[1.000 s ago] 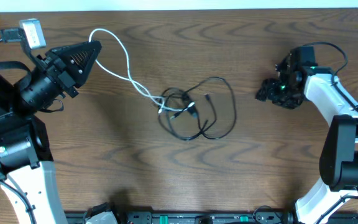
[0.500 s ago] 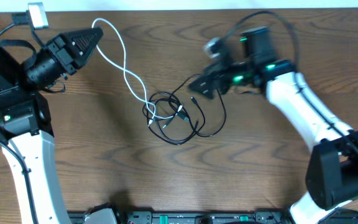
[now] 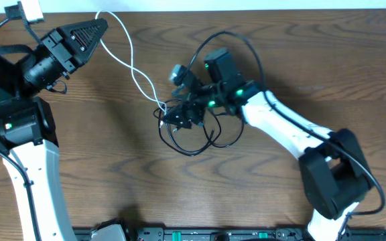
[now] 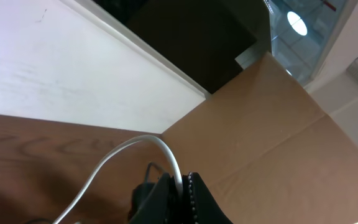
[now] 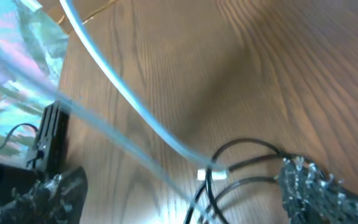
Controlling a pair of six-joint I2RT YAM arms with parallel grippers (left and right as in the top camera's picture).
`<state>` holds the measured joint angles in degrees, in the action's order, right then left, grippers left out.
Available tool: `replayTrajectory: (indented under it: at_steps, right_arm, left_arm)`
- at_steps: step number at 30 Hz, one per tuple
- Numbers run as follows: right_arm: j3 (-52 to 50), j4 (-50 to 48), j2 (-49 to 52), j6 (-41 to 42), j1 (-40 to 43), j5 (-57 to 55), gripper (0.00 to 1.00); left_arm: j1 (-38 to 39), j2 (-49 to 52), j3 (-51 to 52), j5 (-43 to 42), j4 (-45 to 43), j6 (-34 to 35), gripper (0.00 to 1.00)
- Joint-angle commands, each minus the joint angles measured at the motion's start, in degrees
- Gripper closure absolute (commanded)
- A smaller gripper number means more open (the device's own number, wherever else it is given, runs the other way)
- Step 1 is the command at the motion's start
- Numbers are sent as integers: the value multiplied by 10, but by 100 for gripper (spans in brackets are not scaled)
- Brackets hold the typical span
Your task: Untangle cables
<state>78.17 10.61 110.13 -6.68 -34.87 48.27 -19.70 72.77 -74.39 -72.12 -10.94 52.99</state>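
Since a moment ago, the right gripper (image 3: 181,115) has swung all the way over from the right side of the table (image 3: 293,60) and now hangs low over the knot (image 3: 179,120) in the middle. Its two fingers are spread wide apart, with the knot between them, as the right wrist view shows. I cannot tell if they touch it yet. The left gripper (image 3: 101,27) has pulled up and back toward the far left corner. Its fingers are pressed together and pinch the white cable (image 3: 133,63) at a bend partway along it. That cable now runs in a long wavy line from the corner down into the knot, and the whole bundle has slid a bit to the left with it. The black cables (image 3: 200,144) lie in loose loops just below and beside the knot, flat on the wood. I think this is good for the job: the white cable's bend is held far away, so the other arm can grab the black part and pull the other way. The knot is not undone yet. The table is dark brown wood with wavy grain. A white strip (image 3: 246,5) runs along its far edge, and the left wrist view shows a cardboard box (image 4: 260,143) standing past the table.
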Motion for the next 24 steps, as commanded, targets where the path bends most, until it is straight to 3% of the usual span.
replayTrajectory:
  at_steps: [1, 8, 10, 12, 13, 17, 24]
  right_arm:
    - [4, -46, 25, 7, -18, -1, 11]
    - [4, -146, 64, 58, -21, -66, 39]
    - [4, -147, 66, 63, -19, -98, 58]
    - [4, -140, 63, 107, -11, -162, 94]
    - [4, -135, 60, 121, -6, -184, 99]
    - [4, -81, 16, 122, 39, -257, 99]
    - [4, 17, -74, 149, 91, -518, 99]
  left_arm:
    - [2, -1, -14, -8, -5, 10, 93]
    - [2, -1, -14, -10, 2, 10, 93]
    - [2, -1, -14, -10, 3, 9, 93]
    - [2, -1, -14, -12, 3, 9, 93]
    - [2, -1, -14, -12, 3, 9, 93]
    - [2, -1, -13, -12, 3, 7, 93]
    - [2, 5, -12, -13, 3, 6, 92]
